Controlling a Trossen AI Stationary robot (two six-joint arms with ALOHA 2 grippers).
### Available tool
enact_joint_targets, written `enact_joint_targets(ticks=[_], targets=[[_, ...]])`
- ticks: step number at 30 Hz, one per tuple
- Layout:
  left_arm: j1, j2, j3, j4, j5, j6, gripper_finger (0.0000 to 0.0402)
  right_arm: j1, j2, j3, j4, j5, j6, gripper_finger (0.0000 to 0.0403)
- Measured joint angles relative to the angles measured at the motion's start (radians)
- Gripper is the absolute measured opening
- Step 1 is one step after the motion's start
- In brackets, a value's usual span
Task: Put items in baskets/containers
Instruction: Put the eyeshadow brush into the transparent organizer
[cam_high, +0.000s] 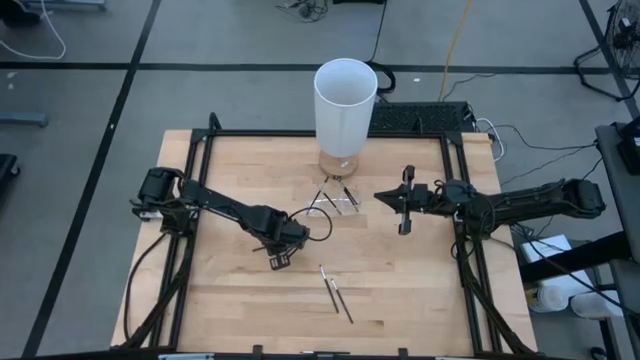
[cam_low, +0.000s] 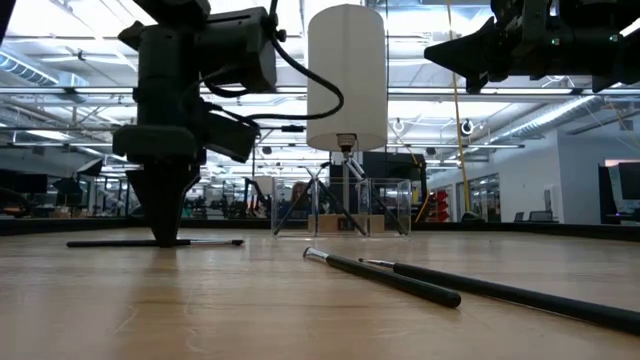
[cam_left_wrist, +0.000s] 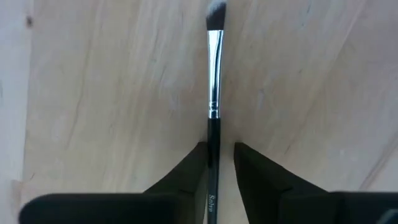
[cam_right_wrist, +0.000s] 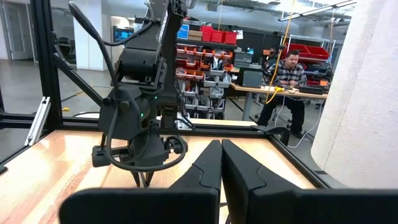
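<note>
A thin dark brush (cam_left_wrist: 214, 93) with a silver collar and pale tip lies flat on the wooden table. My left gripper (cam_left_wrist: 219, 155) points straight down over it, open, one finger on each side of the dark handle; in the low view its fingertips (cam_low: 165, 232) reach table level. Two more brushes (cam_high: 335, 292) lie near the table's front. The clear container (cam_low: 340, 208) stands before the white cylinder (cam_high: 345, 105), with several brushes leaning in it. My right gripper (cam_right_wrist: 221, 163) hangs shut and raised at the right, holding nothing. My left gripper comes from above with its fingers across the brush's handle (cam_left_wrist: 213, 180), which lies flat on the table. One finger (cam_left_wrist: 198, 163) stands close against the handle, and a gap shows between the handle and the other finger. Whether either touches it, I cannot tell.
A black frame (cam_high: 200, 140) runs round the wooden table. Bare wood lies between my left gripper and the two front brushes (cam_low: 400, 280). A person sits at a desk (cam_right_wrist: 286, 74) in the room beyond.
</note>
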Motion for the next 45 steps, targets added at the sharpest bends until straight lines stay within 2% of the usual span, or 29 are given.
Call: enact_joint_targets(ticks=[7, 19, 24, 27, 41, 45], targets=[[0.009, 0.005, -0.001, 0.016, 0.030, -0.007, 0.0013, 0.000, 0.000, 0.000, 0.000, 0.000, 0.000, 0.0000], [0.008, -0.004, 0.012, 0.005, 0.013, -0.007, 0.0014, 0.000, 0.000, 0.000, 0.000, 0.000, 0.000, 0.0000], [0.007, -0.009, 0.078, -0.069, -0.008, 0.004, 0.0007, 0.000, 0.000, 0.000, 0.000, 0.000, 0.000, 0.0000], [0.009, -0.002, 0.122, -0.115, -0.059, 0.008, 0.0008, 0.000, 0.000, 0.000, 0.000, 0.000, 0.000, 0.0000], [0.009, -0.008, 0.233, -0.164, -0.103, 0.053, 0.0011, 0.000, 0.000, 0.000, 0.000, 0.000, 0.000, 0.0000], [0.009, -0.009, 0.280, -0.157, -0.145, 0.078, 0.0007, 0.000, 0.000, 0.000, 0.000, 0.000, 0.000, 0.0000]])
